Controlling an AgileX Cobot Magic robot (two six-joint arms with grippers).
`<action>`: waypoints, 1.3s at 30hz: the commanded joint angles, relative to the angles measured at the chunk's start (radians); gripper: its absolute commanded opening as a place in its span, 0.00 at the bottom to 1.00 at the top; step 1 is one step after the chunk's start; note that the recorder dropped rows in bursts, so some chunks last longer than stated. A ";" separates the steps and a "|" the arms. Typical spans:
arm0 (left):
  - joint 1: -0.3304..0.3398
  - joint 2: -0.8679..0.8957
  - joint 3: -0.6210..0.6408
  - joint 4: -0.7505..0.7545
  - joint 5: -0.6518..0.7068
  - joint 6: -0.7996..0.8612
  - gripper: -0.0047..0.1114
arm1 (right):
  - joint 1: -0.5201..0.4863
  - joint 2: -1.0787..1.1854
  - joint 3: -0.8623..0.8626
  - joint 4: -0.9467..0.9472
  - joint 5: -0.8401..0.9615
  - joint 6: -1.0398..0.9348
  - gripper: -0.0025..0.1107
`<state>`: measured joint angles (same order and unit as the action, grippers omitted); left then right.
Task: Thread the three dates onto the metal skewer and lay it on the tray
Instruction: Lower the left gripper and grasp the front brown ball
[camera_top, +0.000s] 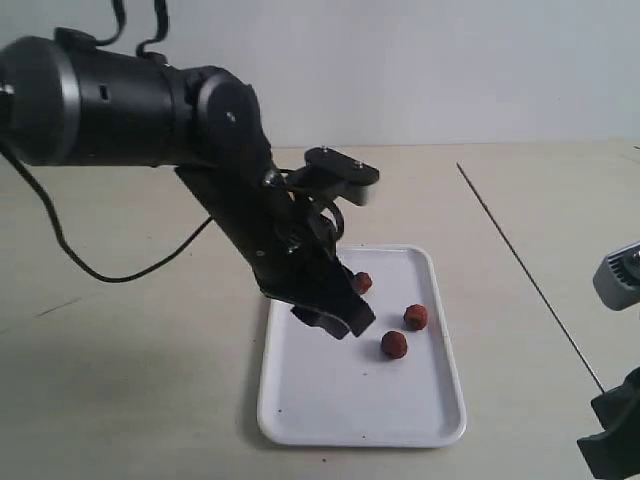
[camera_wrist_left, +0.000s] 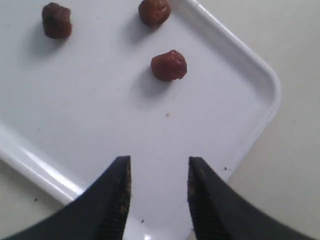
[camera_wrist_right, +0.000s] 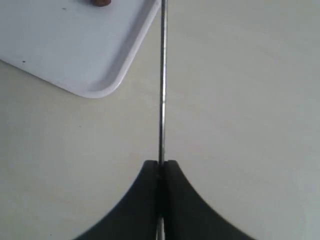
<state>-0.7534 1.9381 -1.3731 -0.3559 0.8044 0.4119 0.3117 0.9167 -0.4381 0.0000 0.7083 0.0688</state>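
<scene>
The left gripper (camera_wrist_left: 159, 167), half-open and empty above the tray (camera_top: 300, 405), partly hides one date (camera_top: 363, 283); the right gripper (camera_wrist_right: 160, 167), mostly cut off, pinches the metal skewer (camera_wrist_right: 161, 90).

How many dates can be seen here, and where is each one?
3 dates, all loose on the tray: one beside the left gripper, one near the right rim, one just nearer the camera. None on the skewer; none seems hidden.
</scene>
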 joint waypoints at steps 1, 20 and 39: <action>-0.030 0.064 -0.060 0.036 0.004 -0.049 0.42 | -0.005 -0.007 -0.014 -0.043 0.002 0.033 0.02; -0.112 0.247 -0.290 0.192 0.060 -0.229 0.49 | -0.005 0.029 -0.118 -0.173 0.182 0.065 0.02; -0.119 0.307 -0.363 0.248 0.055 -0.232 0.50 | -0.005 0.027 -0.118 -0.220 0.183 0.067 0.02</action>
<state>-0.8642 2.2446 -1.7272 -0.1068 0.8579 0.1875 0.3117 0.9445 -0.5447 -0.2112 0.8975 0.1303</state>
